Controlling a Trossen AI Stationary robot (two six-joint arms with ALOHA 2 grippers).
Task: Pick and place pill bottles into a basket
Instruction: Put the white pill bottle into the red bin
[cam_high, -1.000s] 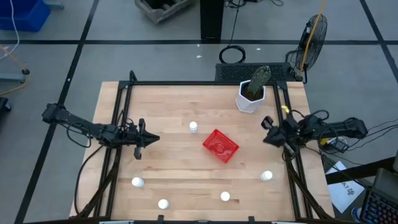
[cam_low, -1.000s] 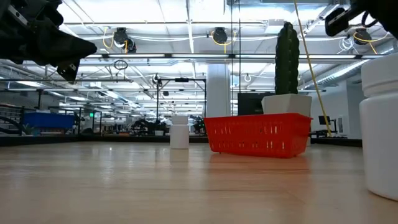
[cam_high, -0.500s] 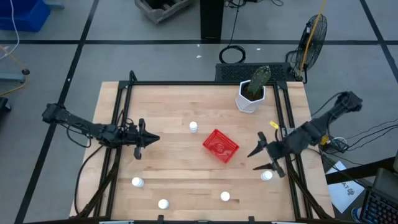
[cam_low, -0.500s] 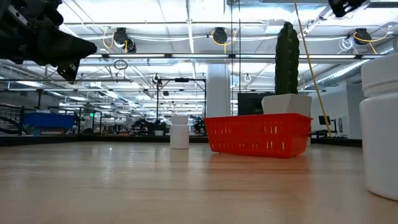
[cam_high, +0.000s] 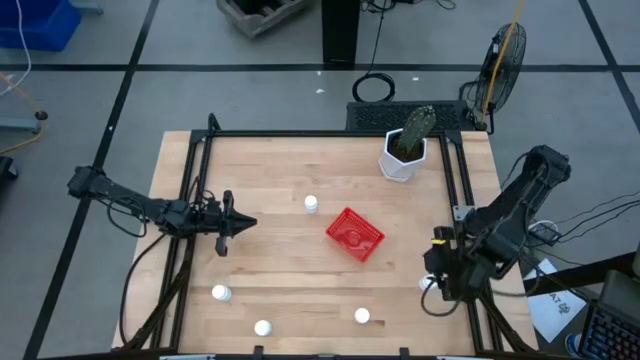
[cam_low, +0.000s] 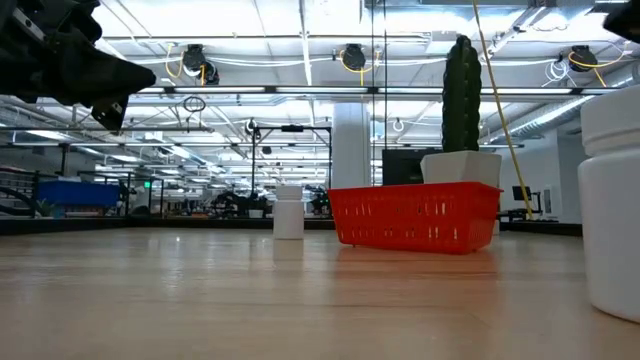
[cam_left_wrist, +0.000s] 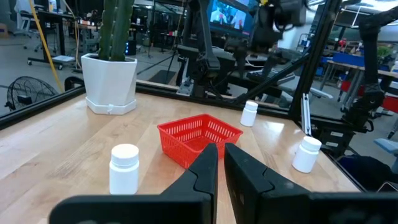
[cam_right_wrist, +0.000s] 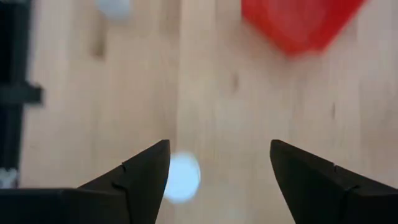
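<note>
The red basket (cam_high: 354, 234) sits mid-table and holds no bottle. Several small white pill bottles stand on the wood: one (cam_high: 311, 204) beyond the basket, three near the near edge (cam_high: 220, 293) (cam_high: 262, 327) (cam_high: 361, 316), and one (cam_high: 428, 284) by the right edge. My right gripper (cam_high: 437, 280) is open and points down above that last bottle. In the right wrist view, the bottle's cap (cam_right_wrist: 182, 177) shows between the fingers, close to one finger (cam_right_wrist: 146, 180). My left gripper (cam_high: 240, 224) is shut and empty, raised over the table's left side.
A white pot with a green cactus (cam_high: 404, 152) stands at the far right. A black frame rail (cam_high: 470, 290) runs along the table's right edge beside my right arm. Bare wood lies between the basket and the near bottles.
My right arm has swung from the table's right edge toward the near edge and tipped over to point straight down above the bottle by the right edge. The bottles and the basket have stayed where they were.
</note>
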